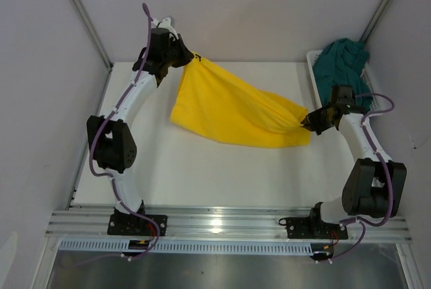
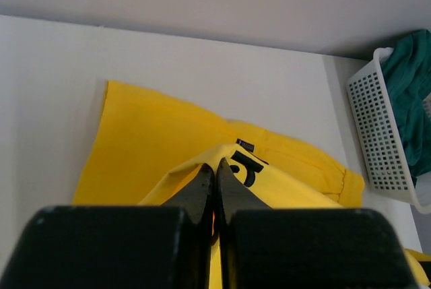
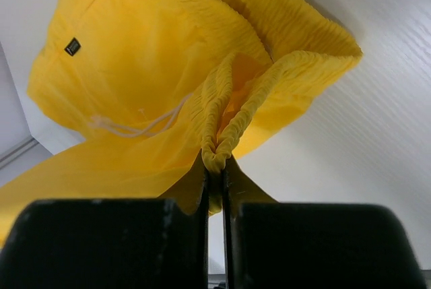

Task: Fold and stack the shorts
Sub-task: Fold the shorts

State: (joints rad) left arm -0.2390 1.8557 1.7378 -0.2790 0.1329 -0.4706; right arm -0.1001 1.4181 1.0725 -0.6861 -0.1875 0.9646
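Fabric bunched between the closed fingers hides how much cloth each pincer has taken. The left pincer [image 1: 183, 56] is clamped on a raised fold of the yellow shorts [image 1: 236, 110] at the far left of the worktop [image 1: 222, 168]. The right pincer [image 1: 308, 122] is clamped tight on the gathered elastic waistband [image 3: 269, 80] at the garment's other end. The cloth is stretched taut between the two, and the left wrist view shows much of it lying on the worktop. In that view a dark logo [image 2: 247, 168] sits just beside the fingertips, partly lost in the fold. The right wrist view shows a white drawstring [image 3: 138, 126] and a small dark label [image 3: 72, 46], while the rest of the garment runs out of the picture. The dark teal shorts [image 1: 345, 61] lie crumpled in the white mesh basket [image 1: 314, 67] at the far right corner. They are partly screened by the basket wall and by the right arm [image 1: 360, 134] standing just in front of them.
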